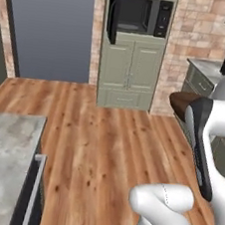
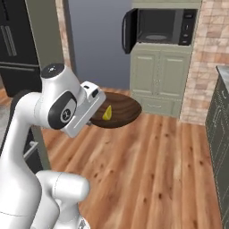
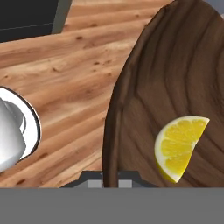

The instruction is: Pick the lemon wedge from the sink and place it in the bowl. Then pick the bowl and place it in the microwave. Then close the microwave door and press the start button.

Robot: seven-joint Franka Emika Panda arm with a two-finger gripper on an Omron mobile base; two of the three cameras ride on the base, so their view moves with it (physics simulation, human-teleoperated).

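Inside the dark wooden bowl [image 3: 175, 78] (jaws clamping its rim) lies a yellow lemon wedge [image 3: 179, 146].

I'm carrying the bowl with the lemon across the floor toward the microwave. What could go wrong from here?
1. The tool pinches the bowl only at its rim, so it may tilt or slip.
2. The lemon wedge lies loose inside and could slide out over the wood floor.
3. The microwave door stands open at the left of the microwave, and the bowl might clip it going in.
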